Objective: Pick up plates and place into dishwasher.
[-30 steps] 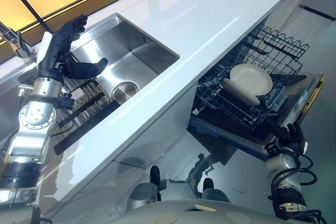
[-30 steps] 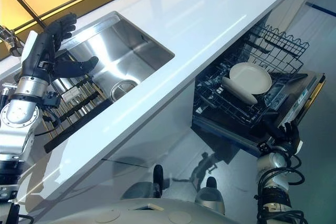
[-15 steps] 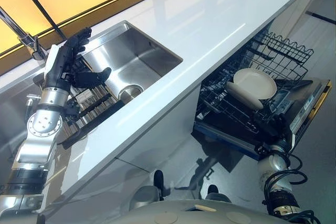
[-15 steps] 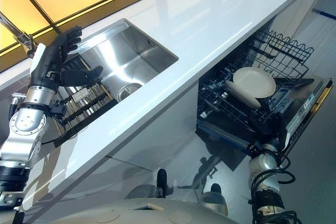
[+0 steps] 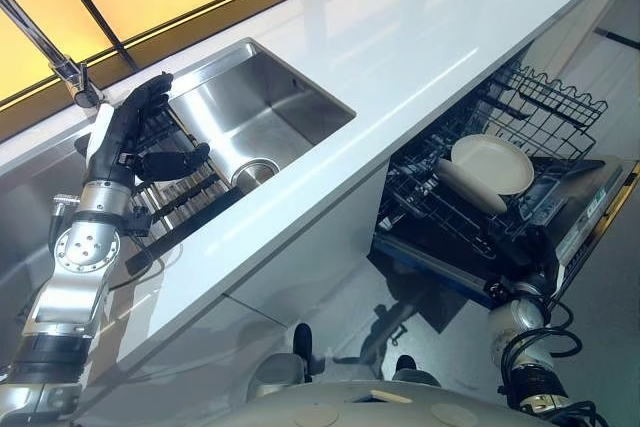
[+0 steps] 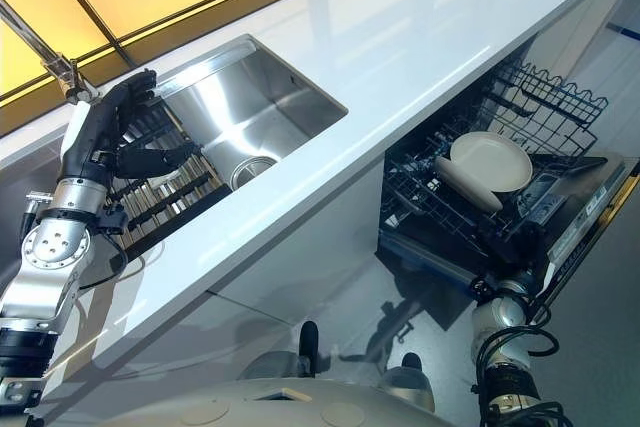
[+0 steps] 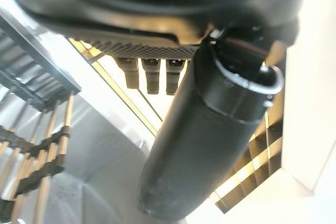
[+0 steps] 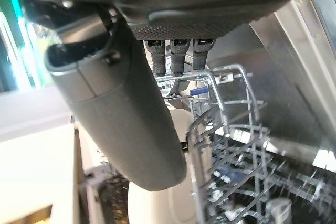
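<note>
Two white plates (image 5: 492, 162) lean in the black wire rack (image 5: 545, 107) of the open dishwasher, under the counter on the right. My right hand (image 6: 508, 247) is low at the front edge of the dishwasher door (image 5: 592, 215). In its wrist view the fingers (image 8: 178, 56) and thumb (image 8: 121, 114) are straight and hold nothing, with the rack wires (image 8: 226, 129) and a plate (image 8: 152, 203) just past them. My left hand (image 5: 130, 132) hovers open over the dark drying rack (image 5: 180, 202) at the sink's left end; its thumb (image 7: 205, 145) is spread and it is empty.
A steel sink (image 5: 255, 107) with a round drain is set into the long white counter (image 5: 420, 27). A faucet (image 5: 62, 59) rises behind the left hand. The dishwasher door hangs open over the floor on the right.
The whole picture has shifted, so the camera moved. The left hand's thumb is still spread from its fingers over the drying rack. The right hand stays by the door's edge.
</note>
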Tool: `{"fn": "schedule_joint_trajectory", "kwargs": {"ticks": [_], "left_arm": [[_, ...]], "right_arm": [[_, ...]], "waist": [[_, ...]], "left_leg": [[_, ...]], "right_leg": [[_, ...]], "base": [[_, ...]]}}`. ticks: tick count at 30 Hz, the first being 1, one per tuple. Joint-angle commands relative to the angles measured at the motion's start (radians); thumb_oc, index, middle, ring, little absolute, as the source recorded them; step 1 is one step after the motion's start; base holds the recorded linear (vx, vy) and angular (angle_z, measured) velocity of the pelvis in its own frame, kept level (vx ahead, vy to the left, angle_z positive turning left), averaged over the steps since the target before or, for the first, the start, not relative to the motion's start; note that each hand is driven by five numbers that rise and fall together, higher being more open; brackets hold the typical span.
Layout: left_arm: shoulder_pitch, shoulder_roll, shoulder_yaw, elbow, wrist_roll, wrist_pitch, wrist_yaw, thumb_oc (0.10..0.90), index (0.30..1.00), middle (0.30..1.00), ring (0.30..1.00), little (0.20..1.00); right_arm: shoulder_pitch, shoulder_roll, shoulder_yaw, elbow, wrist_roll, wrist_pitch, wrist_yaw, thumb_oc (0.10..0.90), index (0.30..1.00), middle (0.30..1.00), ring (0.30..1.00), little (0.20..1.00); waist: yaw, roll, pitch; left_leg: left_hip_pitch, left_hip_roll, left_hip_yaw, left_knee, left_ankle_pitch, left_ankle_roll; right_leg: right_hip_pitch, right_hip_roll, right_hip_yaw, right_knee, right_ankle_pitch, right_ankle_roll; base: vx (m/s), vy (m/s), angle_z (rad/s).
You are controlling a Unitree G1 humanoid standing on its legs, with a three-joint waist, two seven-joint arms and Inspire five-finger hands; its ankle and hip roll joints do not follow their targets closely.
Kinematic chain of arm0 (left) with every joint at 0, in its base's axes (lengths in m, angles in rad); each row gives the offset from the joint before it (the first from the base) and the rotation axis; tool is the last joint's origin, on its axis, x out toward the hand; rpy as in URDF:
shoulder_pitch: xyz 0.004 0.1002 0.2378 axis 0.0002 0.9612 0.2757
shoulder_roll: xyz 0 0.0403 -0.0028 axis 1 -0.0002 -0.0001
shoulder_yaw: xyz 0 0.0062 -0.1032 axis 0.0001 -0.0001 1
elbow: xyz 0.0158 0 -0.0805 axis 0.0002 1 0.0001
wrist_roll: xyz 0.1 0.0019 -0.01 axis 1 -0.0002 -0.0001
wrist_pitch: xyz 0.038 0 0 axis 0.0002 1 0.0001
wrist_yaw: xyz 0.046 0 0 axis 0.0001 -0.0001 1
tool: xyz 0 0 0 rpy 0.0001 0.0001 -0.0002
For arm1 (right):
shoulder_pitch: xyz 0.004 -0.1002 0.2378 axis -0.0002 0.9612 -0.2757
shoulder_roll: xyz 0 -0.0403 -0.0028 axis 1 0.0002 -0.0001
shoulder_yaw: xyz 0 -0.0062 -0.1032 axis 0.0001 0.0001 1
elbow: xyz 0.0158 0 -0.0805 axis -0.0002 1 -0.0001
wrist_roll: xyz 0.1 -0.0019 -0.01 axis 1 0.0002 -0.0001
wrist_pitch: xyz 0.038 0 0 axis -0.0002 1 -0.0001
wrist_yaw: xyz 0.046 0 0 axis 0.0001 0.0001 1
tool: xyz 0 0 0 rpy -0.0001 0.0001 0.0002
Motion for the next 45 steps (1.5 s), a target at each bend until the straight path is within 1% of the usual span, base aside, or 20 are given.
{"fn": "schedule_joint_trajectory", "kwargs": {"ticks": [1,4,6,9,13,15,17,20,27,28,32,34,35,36,37,38,39,40,42,45], "left_arm": [[-0.050,0.009,0.043,-0.094,-0.014,-0.084,0.050,0.800,0.900,0.900,0.900,0.900],[-0.044,-0.004,0.029,-0.098,-0.014,-0.091,0.047,0.800,0.900,0.900,0.900,0.900],[-0.047,-0.012,0.008,-0.097,-0.010,-0.092,0.049,0.800,0.900,0.900,0.900,0.900],[-0.069,-0.016,-0.029,-0.084,-0.013,-0.096,0.059,0.800,0.900,0.900,0.900,0.900],[-0.084,-0.013,-0.046,-0.068,-0.014,-0.107,0.047,0.800,0.900,0.900,0.900,0.900],[-0.092,0.000,-0.048,-0.057,-0.026,-0.112,0.038,0.800,0.900,0.900,0.900,0.900],[-0.097,0.018,-0.048,-0.043,-0.043,-0.124,0.027,0.800,0.900,0.900,0.900,0.900],[-0.104,0.037,-0.045,-0.025,-0.069,-0.139,0.001,0.800,0.900,0.900,0.900,0.900],[-0.152,0.067,-0.068,0.015,-0.103,-0.144,-0.044,0.800,0.900,0.900,0.900,0.900],[-0.158,0.074,-0.071,0.019,-0.107,-0.142,-0.055,0.800,0.900,0.900,0.900,0.900],[-0.177,0.090,-0.080,0.039,-0.121,-0.145,-0.081,0.800,0.900,0.900,0.900,0.900],[-0.184,0.099,-0.079,0.049,-0.129,-0.145,-0.096,0.800,0.900,0.900,0.900,0.900],[-0.187,0.105,-0.077,0.052,-0.134,-0.143,-0.101,0.800,0.900,0.900,0.900,0.900],[-0.187,0.108,-0.076,0.047,-0.137,-0.135,-0.096,0.800,0.900,0.900,0.900,0.900],[-0.184,0.108,-0.075,0.041,-0.136,-0.132,-0.089,0.800,0.900,0.900,0.900,0.900],[-0.179,0.102,-0.074,0.036,-0.130,-0.129,-0.079,0.800,0.900,0.900,0.900,0.900],[-0.165,0.092,-0.068,0.028,-0.120,-0.127,-0.064,0.800,0.900,0.900,0.900,0.900],[-0.158,0.086,-0.063,0.025,-0.114,-0.127,-0.057,0.800,0.900,0.900,0.900,0.900],[-0.121,0.056,-0.045,0.007,-0.081,-0.130,-0.030,0.800,0.900,0.900,0.900,0.900],[-0.080,0.034,-0.018,-0.014,-0.053,-0.127,0.004,0.800,0.900,0.900,0.900,0.900]], "right_arm": [[-0.075,0.030,0.061,-0.047,0.155,0.017,0.242,0.800,0.900,0.900,0.900,0.900],[-0.100,0.049,0.095,-0.051,0.233,0.016,0.339,0.800,0.900,0.900,0.900,0.900],[-0.134,0.062,0.141,-0.071,0.277,0.022,0.405,0.800,0.900,0.900,0.900,0.900],[-0.204,0.071,0.216,-0.108,0.329,0.027,0.467,0.800,0.900,0.900,0.900,0.900],[-0.284,0.104,0.296,-0.168,0.405,0.010,0.539,0.800,0.900,0.900,0.900,0.900],[-0.311,0.121,0.335,-0.210,0.424,-0.002,0.557,0.800,0.900,0.900,0.900,0.900],[-0.340,0.129,0.358,-0.248,0.433,0.005,0.579,0.800,0.900,0.900,0.900,0.900],[-0.387,0.139,0.376,-0.288,0.419,0.001,0.564,0.800,0.900,0.900,0.900,0.900],[-0.504,0.137,0.361,-0.311,0.369,-0.030,0.465,0.800,0.900,0.900,0.900,0.900],[-0.525,0.132,0.354,-0.302,0.366,-0.041,0.447,0.800,0.900,0.900,0.900,0.900],[-0.575,0.121,0.328,-0.264,0.346,-0.078,0.389,0.800,0.900,0.900,0.900,0.900],[-0.573,0.119,0.310,-0.252,0.308,-0.100,0.303,0.800,0.900,0.900,0.900,0.900],[-0.557,0.115,0.297,-0.246,0.206,-0.112,0.172,0.800,0.900,0.900,0.900,0.900],[-0.543,0.109,0.289,-0.245,0.101,-0.123,0.076,0.800,0.900,0.900,0.900,0.900],[-0.526,0.104,0.285,-0.250,0.021,-0.127,0.005,0.800,0.900,0.900,0.900,0.900],[-0.502,0.101,0.280,-0.265,-0.029,-0.126,-0.034,0.800,0.900,0.900,0.900,0.900],[-0.447,0.099,0.270,-0.312,-0.147,-0.102,-0.126,0.800,0.900,0.900,0.900,0.900],[-0.419,0.093,0.262,-0.329,-0.179,-0.092,-0.141,0.800,0.900,0.900,0.900,0.900],[-0.302,0.071,0.225,-0.380,-0.281,-0.073,-0.186,0.800,0.900,0.900,0.900,0.900],[-0.173,0.039,0.170,-0.416,-0.364,-0.058,-0.168,0.800,0.900,0.900,0.900,0.900]], "waist": [[0.054,0.025,0.006],[0.071,0.033,0.007],[0.087,0.038,0.010],[0.110,0.040,0.014],[0.139,0.038,0.017],[0.152,0.036,0.015],[0.165,0.032,0.013],[0.182,0.028,0.011],[0.207,0.012,0.001],[0.213,0.006,0.000],[0.225,-0.005,-0.008],[0.223,-0.009,-0.012],[0.218,-0.013,-0.013],[0.210,-0.014,-0.013],[0.203,-0.014,-0.014],[0.194,-0.015,-0.013],[0.176,-0.015,-0.014],[0.167,-0.016,-0.013],[0.130,-0.017,-0.008],[0.083,-0.022,-0.001]], "left_leg": [[-0.053,-0.130,0.045,0.080,-0.108,0.048],[-0.056,-0.136,0.031,0.086,-0.107,0.051],[-0.057,-0.140,0.023,0.092,-0.108,0.054],[-0.062,-0.147,0.011,0.104,-0.113,0.059],[-0.062,-0.153,-0.003,0.117,-0.121,0.070],[-0.062,-0.156,-0.010,0.121,-0.125,0.078],[-0.059,-0.160,-0.020,0.126,-0.130,0.087],[-0.057,-0.164,-0.032,0.131,-0.134,0.096],[-0.043,-0.168,-0.045,0.130,-0.145,0.111],[-0.033,-0.170,-0.047,0.130,-0.154,0.114],[-0.028,-0.168,-0.056,0.135,-0.161,0.122],[-0.021,-0.164,-0.052,0.131,-0.166,0.124],[-0.013,-0.161,-0.047,0.125,-0.167,0.125],[-0.007,-0.158,-0.042,0.117,-0.167,0.126],[-0.004,-0.155,-0.037,0.111,-0.166,0.127],[0.000,-0.153,-0.032,0.107,-0.167,0.128],[0.008,-0.148,-0.019,0.100,-0.169,0.130],[0.012,-0.146,-0.013,0.097,-0.170,0.131],[0.024,-0.137,0.014,0.087,-0.175,0.132],[0.037,-0.128,0.046,0.075,-0.178,0.131]], "right_leg": [[-0.128,0.087,-0.056,0.181,-0.096,-0.088],[-0.130,0.080,-0.068,0.185,-0.096,-0.090],[-0.132,0.074,-0.078,0.190,-0.096,-0.090],[-0.135,0.065,-0.091,0.195,-0.095,-0.090],[-0.136,0.052,-0.110,0.212,-0.097,-0.087],[-0.139,0.045,-0.119,0.225,-0.099,-0.084],[-0.139,0.038,-0.127,0.235,-0.100,-0.081],[-0.137,0.032,-0.137,0.243,-0.099,-0.077],[-0.126,0.022,-0.156,0.255,-0.098,-0.068],[-0.119,0.019,-0.158,0.260,-0.107,-0.066],[-0.112,0.017,-0.165,0.261,-0.101,-0.062],[-0.111,0.017,-0.164,0.265,-0.102,-0.058],[-0.110,0.016,-0.159,0.269,-0.104,-0.055],[-0.112,0.017,-0.154,0.270,-0.104,-0.054],[-0.114,0.019,-0.150,0.268,-0.102,-0.053],[-0.116,0.021,-0.144,0.268,-0.102,-0.053],[-0.120,0.024,-0.131,0.268,-0.101,-0.051],[-0.122,0.025,-0.123,0.268,-0.101,-0.050],[-0.128,0.031,-0.095,0.267,-0.100,-0.046],[-0.132,0.041,-0.066,0.254,-0.094,-0.041]], "base": [[0.08,0.083,0.14],[0.07,0.071,0.04],[0.09,0.076,0.02],[0.08,0.068,0.06],[0.10,0.045,0.12],[0.11,0.021,0.07],[0.11,0.017,0.06],[0.10,0.010,0.08],[0.09,-0.012,0.20],[0.08,-0.029,0.02],[0.07,-0.039,0.08],[0.03,-0.039,0.11],[0.01,-0.024,0.08],[-0.01,-0.018,0.06],[0.00,0.000,0.00],[-0.04,0.002,-0.06],[-0.03,0.006,-0.10],[-0.06,-0.002,-0.15],[-0.09,-0.020,-0.18],[-0.11,-0.035,-0.10]]}}
